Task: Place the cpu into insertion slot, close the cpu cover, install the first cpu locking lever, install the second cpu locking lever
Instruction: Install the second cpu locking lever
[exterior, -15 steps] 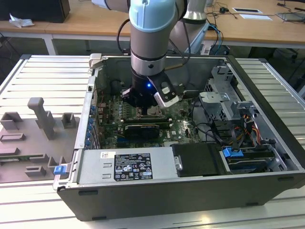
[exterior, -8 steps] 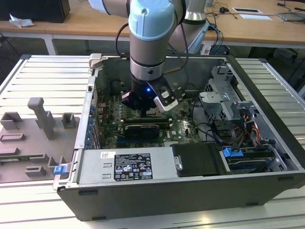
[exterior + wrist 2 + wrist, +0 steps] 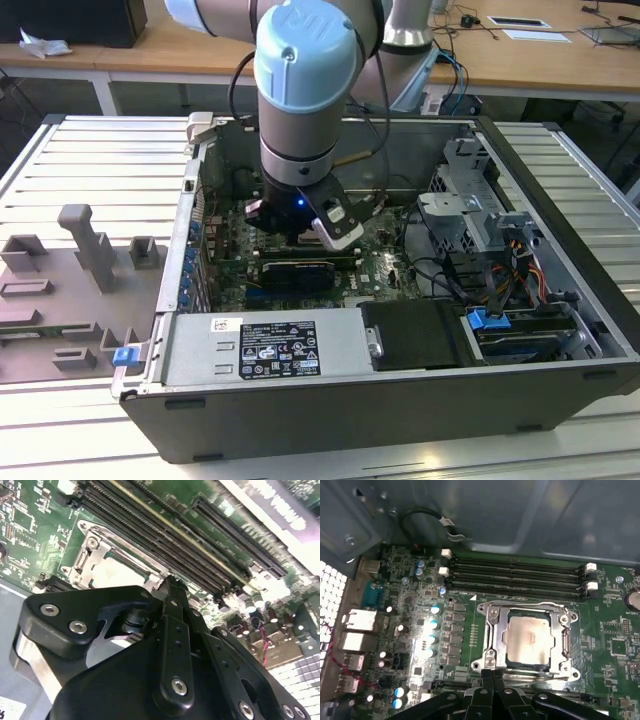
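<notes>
The arm reaches down into the open computer case [image 3: 560, 250], with the gripper [image 3: 322, 232] low over the green motherboard [image 3: 375, 268] near the middle of the case in the exterior view.

In the first wrist view the gripper [image 3: 492, 676] has its two fingertips [image 3: 486, 676] pressed together with no gap and nothing between them. They sit at the near edge of the insertion slot [image 3: 490, 630], touching or just above its silvery frame; actual contact cannot be confirmed.

The cpu [image 3: 529, 635] lies flat inside the insertion slot, its pale metal top exposed. The cpu cover [image 3: 527, 609] lies down around it as a silvery frame, and the chip shows through the square cut-out. The chip is just beyond the fingertips, close to them but apart.

In the second wrist view the closed fingers [image 3: 172, 597] stand beside the socket frame [image 3: 95, 555], with the pale cpu [image 3: 117, 572] next to them.

The long black memory slots [image 3: 515, 575] run along the far side of the socket.
</notes>
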Available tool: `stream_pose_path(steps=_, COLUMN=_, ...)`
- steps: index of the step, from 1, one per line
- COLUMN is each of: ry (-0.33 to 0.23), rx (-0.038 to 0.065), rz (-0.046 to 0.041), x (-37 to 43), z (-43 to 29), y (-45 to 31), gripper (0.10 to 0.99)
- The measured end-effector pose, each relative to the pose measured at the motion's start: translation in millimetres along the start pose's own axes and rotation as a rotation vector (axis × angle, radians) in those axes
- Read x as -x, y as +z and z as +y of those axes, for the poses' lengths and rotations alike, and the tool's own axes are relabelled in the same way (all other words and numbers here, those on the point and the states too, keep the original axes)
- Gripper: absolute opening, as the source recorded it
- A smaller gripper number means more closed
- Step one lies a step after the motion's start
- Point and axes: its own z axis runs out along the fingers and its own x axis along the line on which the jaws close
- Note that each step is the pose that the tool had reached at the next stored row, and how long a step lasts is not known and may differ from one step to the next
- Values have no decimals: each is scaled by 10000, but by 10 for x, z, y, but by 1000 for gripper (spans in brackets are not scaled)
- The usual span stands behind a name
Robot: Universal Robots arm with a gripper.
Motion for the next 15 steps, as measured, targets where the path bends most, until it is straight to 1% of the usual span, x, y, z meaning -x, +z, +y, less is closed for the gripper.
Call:
stream_pose_path(steps=1, ry=-1, rx=78, rz=-7, x=-9, z=-10, y=-2, gripper=106)
stream_pose_path(steps=3, ry=-1, rx=170, rz=-16, x=-16, z=-37, y=11, gripper=106)
stream_pose_path(steps=5, ry=0, rx=189, rz=-20, x=-19, z=-55, y=40, gripper=106)
stream_pose_path(steps=7, ry=0, rx=195, rz=-18, x=-22, z=-70, y=88, gripper=106)
stream_pose_path(steps=8, ry=0, rx=215, rz=-20, x=-29, z=-73, y=98, gripper=106)
stream_pose_path(steps=10, ry=0, rx=336, rz=-32, x=-63, z=-78, y=115, gripper=106)
stream_pose_path(steps=15, ry=-1, rx=453, rz=-43, x=-85, z=-93, y=158, gripper=106)
